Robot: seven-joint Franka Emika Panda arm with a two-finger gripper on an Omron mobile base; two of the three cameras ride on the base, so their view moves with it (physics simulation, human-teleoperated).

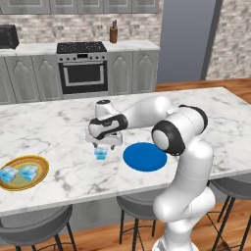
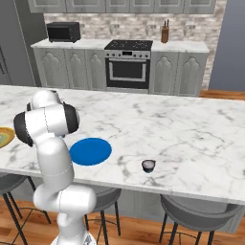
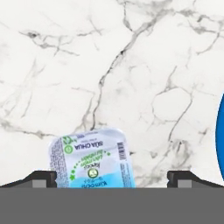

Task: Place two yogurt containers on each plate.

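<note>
Hand (image 1: 103,145) spread wide over my small pale-blue yogurt cup (image 1: 101,154), not gripping it; cup sits on white marble tabletop (image 1: 59,127) just left of round blue plate (image 1: 144,157).

Quick count of what's on the marble island. 3 small pale-blue yogurt cups with whitish printed lids: 2 sit side by side on the plate at the lower left of the left base view (image 1: 9,175) (image 1: 28,171), and 1 sits alone on the marble near the middle of that frame (image 1: 101,154). 2 round flat plates: 1 gold-yellow rimmed plate with a pale green centre (image 1: 41,164) at lower left, and 1 plain bright blue plate (image 1: 144,157) around centre. 1 small dark cup (image 2: 148,165) near the island's front edge in the right base view. At least 3 grey bar stools (image 1: 34,230) tucked under the edge.
</note>
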